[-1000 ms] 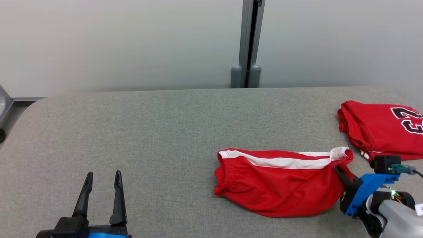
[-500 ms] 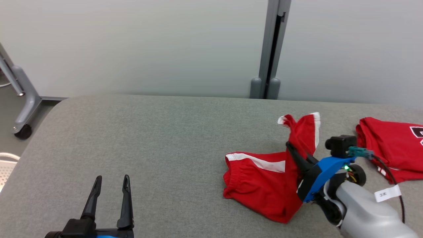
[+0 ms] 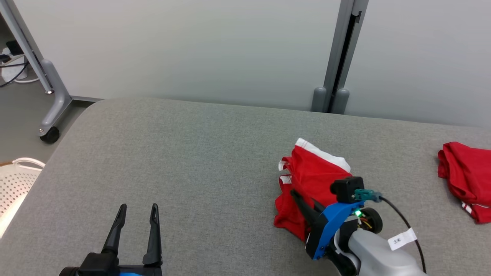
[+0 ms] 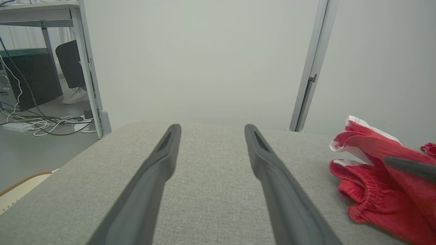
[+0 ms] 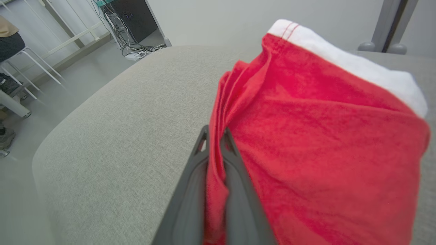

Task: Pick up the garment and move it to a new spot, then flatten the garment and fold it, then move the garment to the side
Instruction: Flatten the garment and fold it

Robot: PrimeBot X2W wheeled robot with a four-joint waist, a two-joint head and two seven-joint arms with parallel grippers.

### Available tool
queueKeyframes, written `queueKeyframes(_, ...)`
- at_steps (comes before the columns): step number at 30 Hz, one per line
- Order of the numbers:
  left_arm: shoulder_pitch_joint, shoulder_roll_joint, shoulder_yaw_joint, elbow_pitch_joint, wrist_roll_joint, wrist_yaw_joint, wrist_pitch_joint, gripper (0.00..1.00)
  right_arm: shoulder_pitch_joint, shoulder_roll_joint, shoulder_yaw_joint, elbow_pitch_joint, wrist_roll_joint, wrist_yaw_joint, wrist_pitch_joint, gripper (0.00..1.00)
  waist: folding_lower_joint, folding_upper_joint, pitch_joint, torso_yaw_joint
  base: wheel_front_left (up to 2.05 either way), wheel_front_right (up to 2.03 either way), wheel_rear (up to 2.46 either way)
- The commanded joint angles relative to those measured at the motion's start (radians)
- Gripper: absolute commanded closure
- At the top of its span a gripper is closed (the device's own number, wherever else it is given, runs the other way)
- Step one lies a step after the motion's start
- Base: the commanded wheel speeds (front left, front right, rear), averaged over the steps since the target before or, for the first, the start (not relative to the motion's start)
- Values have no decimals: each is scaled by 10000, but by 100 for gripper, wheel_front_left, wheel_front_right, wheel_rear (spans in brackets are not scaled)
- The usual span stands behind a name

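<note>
A pale wall (image 3: 191, 50) is running behind the grey fabric counter (image 3: 191, 153), and a grey post (image 3: 339, 57) is splitting it. At the left, a metal leg (image 3: 56, 105) on a caster is standing on the grey floor (image 3: 19, 115). Cables (image 4: 44, 121) are lying tangled beside a dark computer tower (image 4: 34, 81) under a desk (image 4: 37, 13).

Wht tag (image 3: 399, 240) on cable (image 3: 401, 219): txt too small to read.

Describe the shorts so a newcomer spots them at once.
On the grey table, look right of centre at the right gripper. The shorts are the bunched red heap pinched in it, white band on top. The other red garment lies apart, ungripped, at the right edge.
</note>
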Motion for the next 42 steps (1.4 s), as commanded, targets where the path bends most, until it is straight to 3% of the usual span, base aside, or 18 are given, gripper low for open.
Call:
queueKeyframes(1,-176,-4,-60,22,-26,-33,-41,0,135,186,58,165,-105,5,-31,100,0,0,50,84,0,0,0)
queueKeyframes(7,-286,-4,-198,65,-67,-37,-41,0,213,542,343,620,-305,5,-45,99,0,0,130,210,0,0,0)
queueKeyframes(8,-280,-4,-202,74,-71,-33,-41,0,230,580,377,624,-343,5,-52,25,0,0,136,201,0,0,0)
queueKeyframes(9,-278,-4,-201,80,-77,-25,-41,0,266,623,394,569,-337,5,-61,0,0,0,138,184,0,0,0)
queueKeyframes(13,-239,-4,-142,98,-91,16,-41,0,357,357,155,-22,-604,3,-71,0,0,0,124,15,0,0,0)
queueKeyframes(19,-169,-6,-109,26,-85,92,-41,0,1221,-536,-1629,-1809,-1847,5,-69,0,0,0,72,-471,0,0,0)
queueKeyframes(20,-152,-7,-114,8,-77,105,-41,0,1680,-808,-2447,-2386,-2433,3,-68,0,0,0,64,-691,0,0,0)
queueKeyframes(24,-194,-3,-111,39,-45,138,-41,0,2690,-1054,-4159,-3568,-3570,5,-70,0,0,0,53,-1112,0,0,0)
queueKeyframes(28,-240,-3,-52,152,-13,189,-41,0,3635,-1017,-5644,-4564,-4520,3,-70,0,0,0,44,-1510,0,0,0)
queueKeyframes(42,-94,6,262,469,290,287,-41,0,5857,-188,-8214,-6696,-6406,4,-71,0,0,0,-66,-2225,0,0,0)
